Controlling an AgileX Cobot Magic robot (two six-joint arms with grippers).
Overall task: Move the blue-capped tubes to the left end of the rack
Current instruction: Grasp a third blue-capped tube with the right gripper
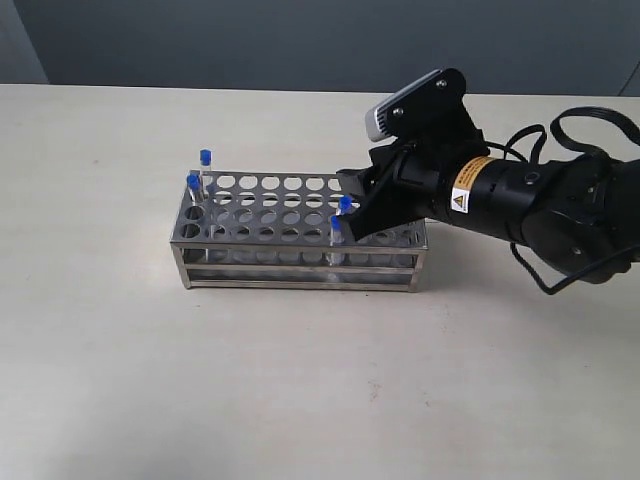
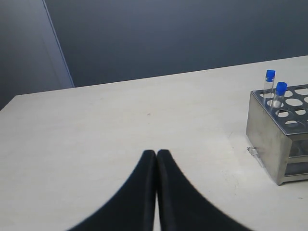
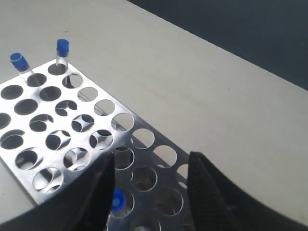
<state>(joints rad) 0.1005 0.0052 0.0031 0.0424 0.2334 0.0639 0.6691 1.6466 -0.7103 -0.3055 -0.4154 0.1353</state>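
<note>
The steel rack (image 1: 290, 225) stands mid-table. Two blue-capped tubes (image 1: 204, 166) (image 1: 193, 187) stand upright in holes at its left end; the right wrist view shows them as the far tubes (image 3: 62, 50) (image 3: 20, 64). Near the rack's right end, two more blue caps (image 1: 345, 204) (image 1: 337, 224) show by my right gripper (image 1: 352, 208). That gripper (image 3: 150, 159) hovers open over the rack, with one blue cap (image 3: 117, 201) in a hole just inside one finger. My left gripper (image 2: 156, 153) is shut and empty over bare table, well away from the rack (image 2: 276, 144).
The pale table (image 1: 300, 380) spreads wide around the rack on every side. A dark wall (image 1: 300, 40) runs behind its far edge. The right arm's black body and cables (image 1: 560, 210) lie over the table at the right.
</note>
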